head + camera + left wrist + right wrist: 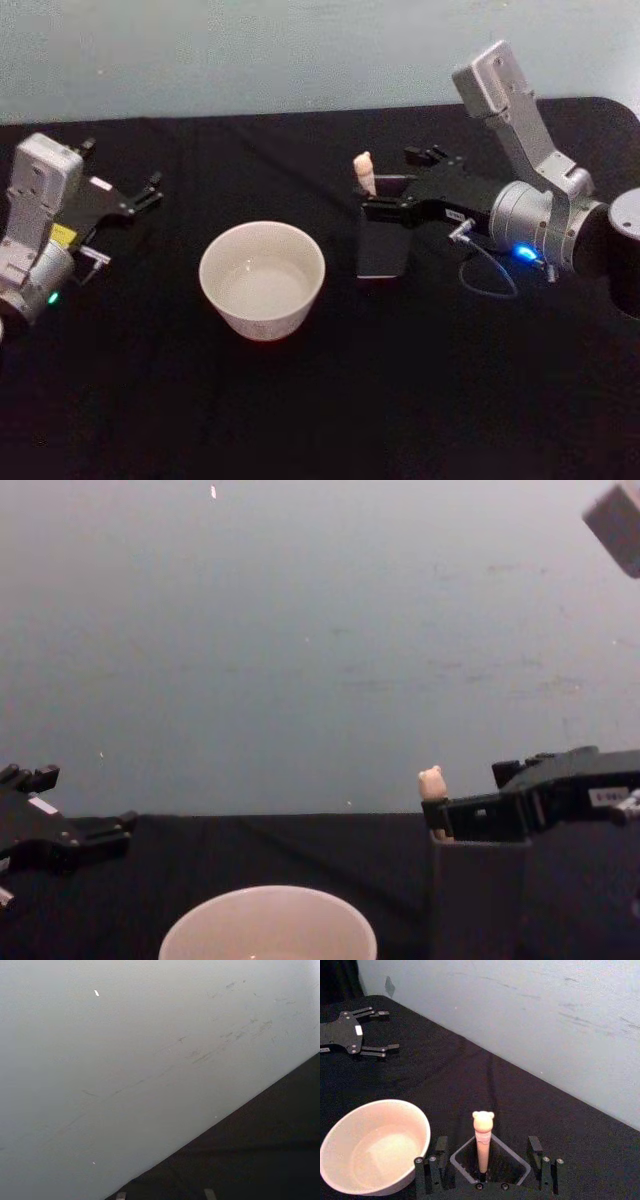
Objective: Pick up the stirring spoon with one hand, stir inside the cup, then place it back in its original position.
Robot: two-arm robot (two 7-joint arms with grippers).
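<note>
Nearest you on the black table [330, 400] sits the cup [262, 278], cream-white and wide-mouthed, a little left of centre. Just to its right and slightly farther back stands the dark grey holder [383, 245], and the stirring spoon [365, 173] stands in it, bear-head end up and bowl hidden down inside. Its long axis runs close to vertical, with perhaps a slight lean.

Your right gripper [371, 195] is the one at work. It reaches in from the right, level with the top of the holder, its fingers spread apart. In the right wrist view the spoon handle [483, 1142] rises between the two open fingers [439, 1152], with clear space on either side, so the spoon has just been let go, back in the holder after the stirring. From the chest view the bear head [432, 782] pokes up just above the gripper's [462, 818] leading finger, which suggests the grip was on the handle below the head.

Because the spoon is already put back, you would want the open fingers to draw back from it and leave it in the holder. A sideways knock could tip the holder.

Your left gripper [150, 190] rests at the far left of the table, fingers apart, well apart from both cup and spoon; the right arm is much the nearer.
</note>
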